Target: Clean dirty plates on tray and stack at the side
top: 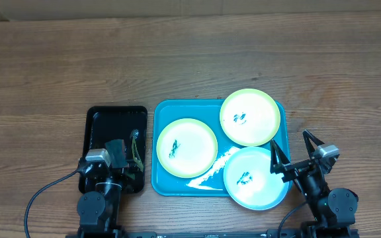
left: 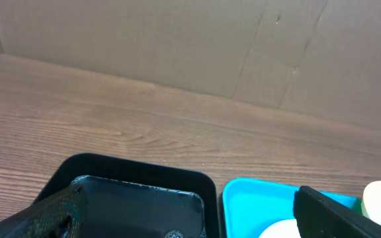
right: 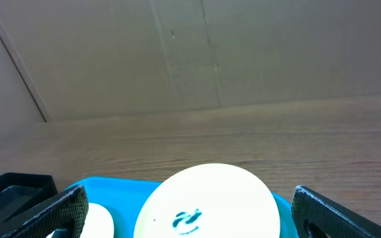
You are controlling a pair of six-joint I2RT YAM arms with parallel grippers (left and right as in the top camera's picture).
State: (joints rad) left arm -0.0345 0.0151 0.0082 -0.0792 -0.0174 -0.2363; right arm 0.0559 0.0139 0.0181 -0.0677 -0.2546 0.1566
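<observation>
Three dirty plates (top: 186,147) lie in the tray (top: 167,112), lower centre; both my tools are spread wide and empty.
My right tool (top: 293,151) hangs at the tray's lower-right edge, one finger over the light blue plate (top: 256,178). My left tool (top: 124,155) hovers over the black tray (top: 104,122), left of it on the desk (top: 190,59).
</observation>
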